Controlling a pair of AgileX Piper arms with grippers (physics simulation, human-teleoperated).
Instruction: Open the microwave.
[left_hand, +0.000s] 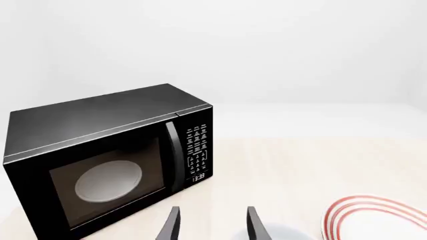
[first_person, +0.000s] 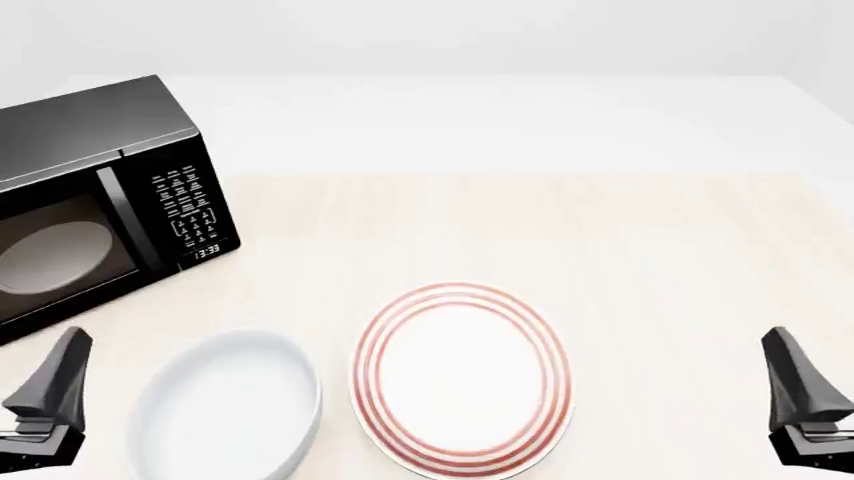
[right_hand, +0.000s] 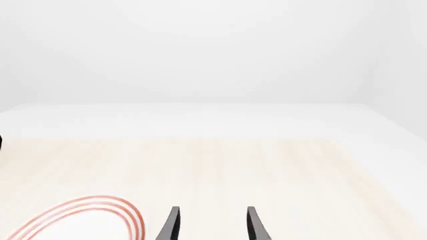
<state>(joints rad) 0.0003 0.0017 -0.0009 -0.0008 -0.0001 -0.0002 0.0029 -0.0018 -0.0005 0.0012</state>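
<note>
The microwave (first_person: 94, 215) is a large black box at the table's far left, turned slightly toward the middle. Its dark glass door is shut, and the white turntable (left_hand: 109, 181) shows through the glass. A vertical bar handle (left_hand: 175, 155) runs beside the white-lettered keypad (left_hand: 198, 150) and a small clock. My left gripper (first_person: 70, 345) is low at the near left, in front of the microwave and well apart from it. In the left wrist view its fingers (left_hand: 170, 225) stand apart with nothing between them. My right gripper (first_person: 785, 345) is open at the near right, far from the microwave.
A white oval bowl (first_person: 227, 405) lies at the near left, just right of my left gripper. A white plate with red rings (first_person: 461, 375) sits at the near centre and also shows in the right wrist view (right_hand: 87, 217). The tabletop (first_person: 641, 250) is light wood.
</note>
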